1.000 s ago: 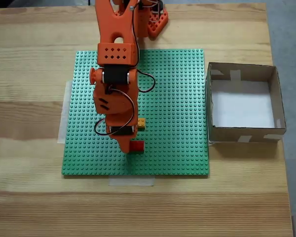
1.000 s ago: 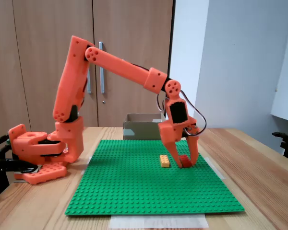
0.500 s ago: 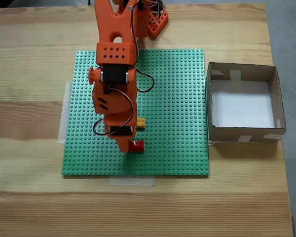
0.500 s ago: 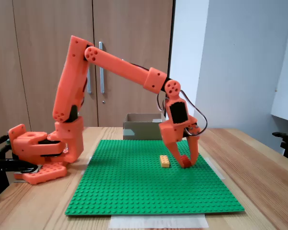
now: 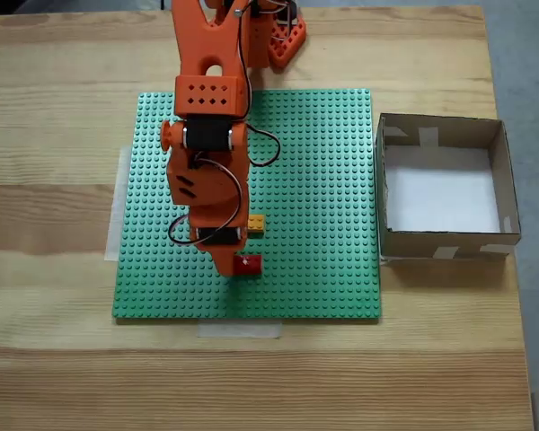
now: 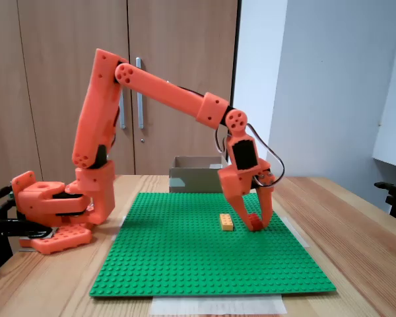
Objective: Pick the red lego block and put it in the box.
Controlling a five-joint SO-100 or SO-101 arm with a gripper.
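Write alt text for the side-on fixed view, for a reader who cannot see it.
An orange robot arm reaches over a green studded baseplate, its gripper closed on a red brick just above the plate. A yellow brick lies beside it, and a cardboard box stands behind.

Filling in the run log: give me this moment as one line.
gripper: shut on red brick, just above green baseplate | yellow brick: on baseplate beside it | box: no brick inside
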